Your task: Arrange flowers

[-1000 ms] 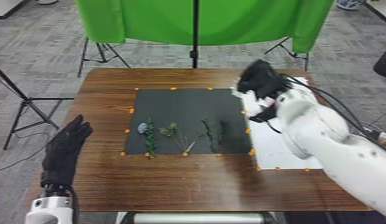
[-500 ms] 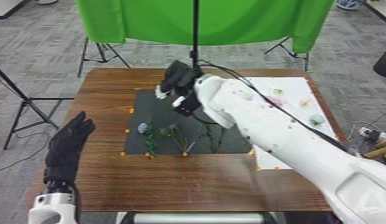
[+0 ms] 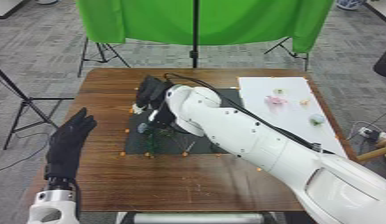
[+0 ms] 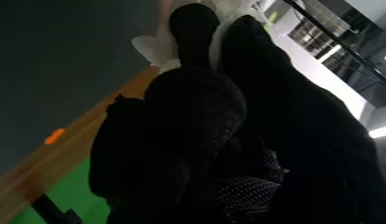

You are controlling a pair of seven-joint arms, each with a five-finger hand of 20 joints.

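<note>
While the right hand's fingers point(image 3: 150, 90) clamp it | white flower point(image 4: 154, 49) | petals pale, thin-looking (almost see-through)

Your right hand point(image 3: 152, 94) has swung left from beside the white sheet point(image 3: 292, 117), over the dark mat point(image 3: 232, 94), to its far left part, bringing the white flower point(image 3: 137, 108) along. Your arm has uncovered the pink flower point(image 3: 276, 101) on the sheet. Your left hand point(image 3: 67, 142) has edged slightly forward.
</note>
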